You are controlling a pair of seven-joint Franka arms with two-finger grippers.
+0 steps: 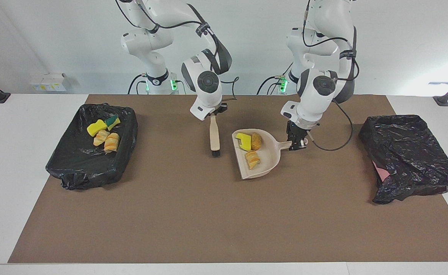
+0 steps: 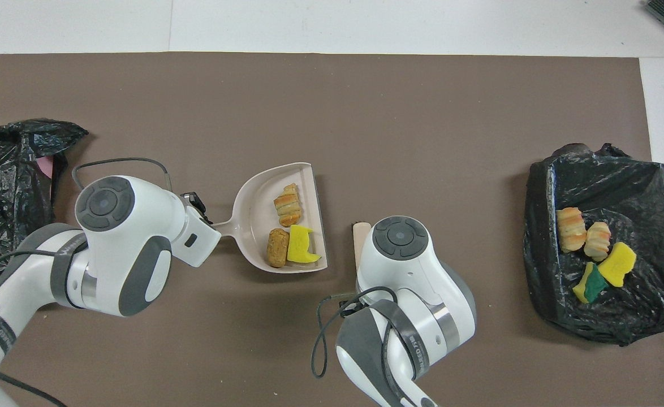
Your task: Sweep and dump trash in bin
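**Loaded dustpan on a thin handle: spill risk before the dump**

The left gripper [image 1: 298, 144] is clamped on the end of the beige dustpan's [image 1: 266, 168] short handle. The right gripper [image 1: 213, 111] is clenched on the top of the beige brush [image 1: 215, 137], which hangs bristles-down just beside the pan, toward the right arm's end of the table. I cannot tell whether the pan rests on the brown mat [image 1: 193, 214] or is just clear of it.

Three pieces of trash lie in the pan. A yellow sponge chunk [image 1: 243, 141] and a brown roll [image 1: 256, 141] sit nearer to the robots. A striped roll [image 1: 252, 159] lies farther from them. The sponge chunk sits right at the open lip, which faces the brush.

The main hazard is tilt. The pan is held only at its narrow handle tip, so the load may turn it in the jaws or dip the lip, and the sponge chunk would probably slide out first. A quick swing could roll the two rolls out the same way.

The open black-lined bin [image 1: 75, 168] at the right arm's end already holds four pieces [image 1: 103, 134]. The brush and right arm stand between it and the pan, so a crossing risks a knock. The black bag [image 1: 407, 152] at the left arm's end looks crumpled with no clear mouth, and trash dumped there may land on the plastic and slide off. The left gripper's cable [image 1: 334, 143] loops close to the handle and could snag.
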